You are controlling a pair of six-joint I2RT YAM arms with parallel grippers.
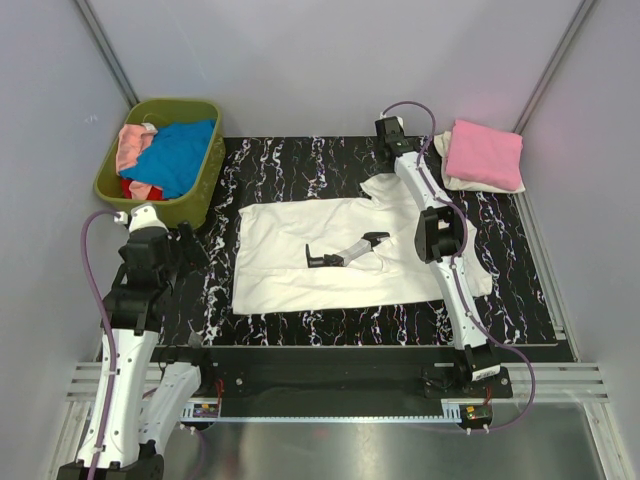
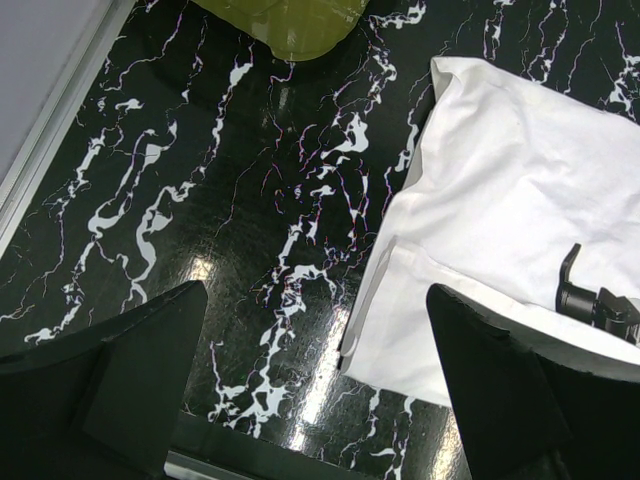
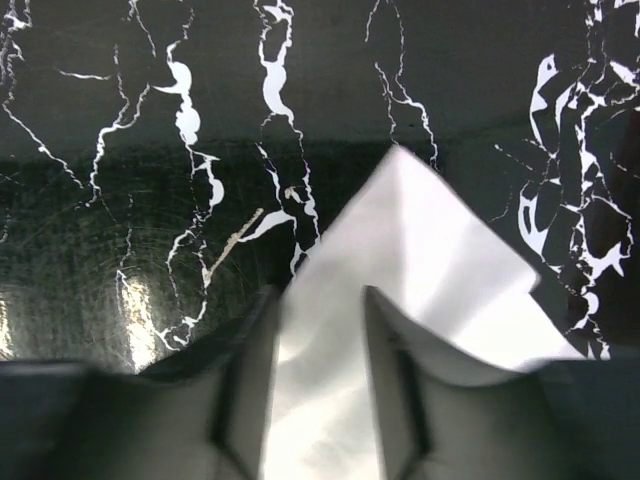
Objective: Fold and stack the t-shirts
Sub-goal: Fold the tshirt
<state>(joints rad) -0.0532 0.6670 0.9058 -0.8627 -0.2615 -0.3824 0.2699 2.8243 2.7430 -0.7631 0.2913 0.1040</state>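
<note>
While lying spread across the middle of the black white-veined table mat, shows as a white short-sleeved cloth t-shirt, black-and-grey robot-arm print facing up. Mostly flat, with a narrow fold along its left edge in the left wrist view. Bunches up at the far right part, close under the right arm. About to be pinched there by the right gripper: fingers closing on a pointed corner of the white cloth, tip aimed at the far side of the mat. Crossed along its right side by that arm, reaching from the near edge.

Just off the shirt's left edge: left gripper above bare mat, fingers wide apart, gripping nothing.

At the far right corner: folded pink t-shirt stacked on a folded cream t-shirt.

At the far left corner: olive-green plastic basket, filled with a crumpled blue t-shirt, a salmon-pink t-shirt and a red t-shirt.
</note>
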